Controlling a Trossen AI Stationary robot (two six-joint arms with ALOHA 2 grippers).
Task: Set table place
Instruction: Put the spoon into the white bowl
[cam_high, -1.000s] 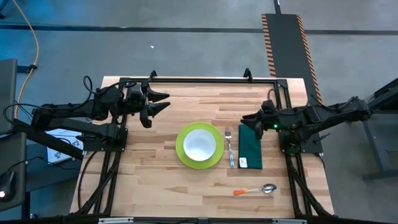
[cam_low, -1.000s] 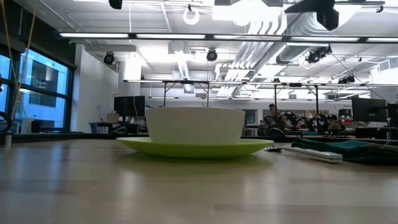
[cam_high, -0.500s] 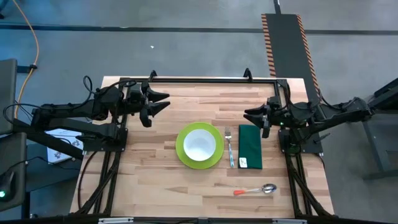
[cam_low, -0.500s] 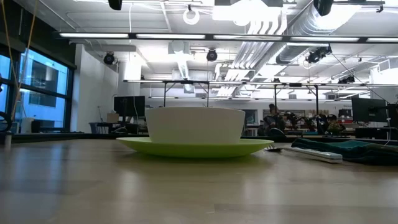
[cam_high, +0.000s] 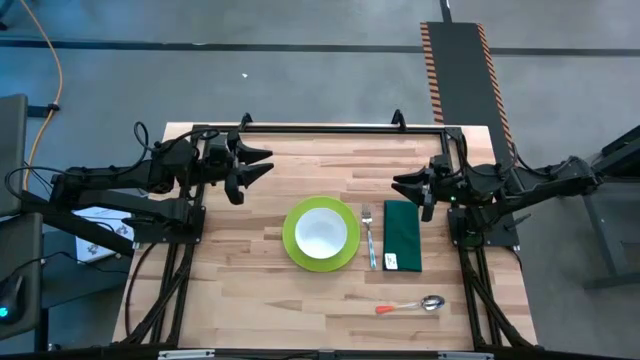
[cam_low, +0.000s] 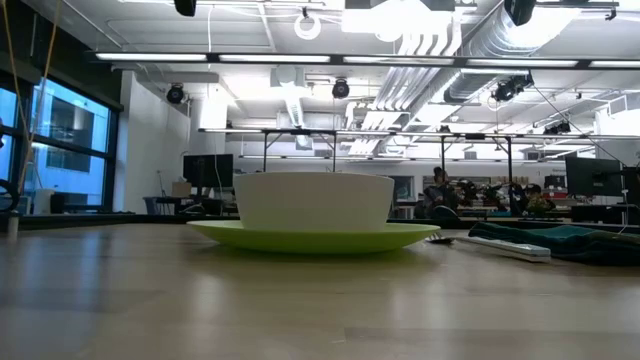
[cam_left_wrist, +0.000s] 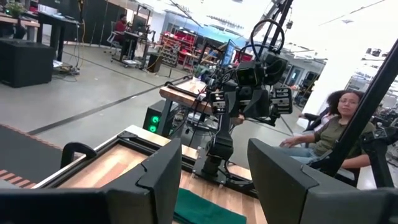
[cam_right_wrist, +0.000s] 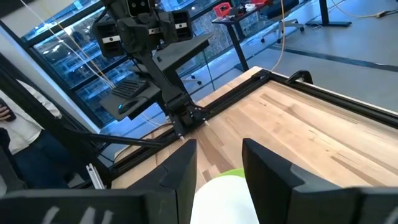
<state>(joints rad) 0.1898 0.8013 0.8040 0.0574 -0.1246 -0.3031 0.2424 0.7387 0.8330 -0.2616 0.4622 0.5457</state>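
Two idle arms, butcher-block table (cam_high: 260, 290), workshop room

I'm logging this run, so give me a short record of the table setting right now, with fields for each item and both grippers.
plate: lime-green plate, centre of the table
bowl: white bowl on the plate
fork: fork just right of the plate
napkin: dark green napkin right of the fork
spoon: spoon with orange handle, lying apart near the front edge
left gripper: left gripper open, empty, back left
right gripper: right gripper open, empty, behind the napkin
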